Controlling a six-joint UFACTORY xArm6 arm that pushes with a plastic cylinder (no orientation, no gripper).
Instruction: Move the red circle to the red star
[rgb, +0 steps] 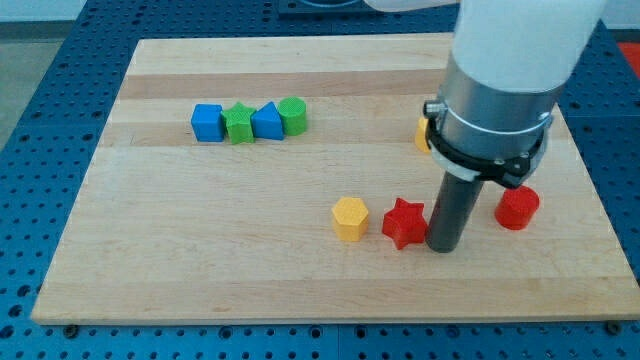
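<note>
The red circle (517, 208) lies on the wooden board at the view's right. The red star (405, 222) lies left of it, near the board's lower middle. My tip (441, 247) stands on the board between the two, touching or almost touching the star's right side. The red circle is a short way to the tip's right and slightly higher in the view. The arm's grey and white body hides the board above the tip.
A yellow hexagon (350, 218) sits just left of the red star. A yellow block (424, 132) is half hidden behind the arm. At upper left stands a row: blue cube (207, 123), green star (239, 124), blue triangular block (268, 122), green cylinder (292, 116).
</note>
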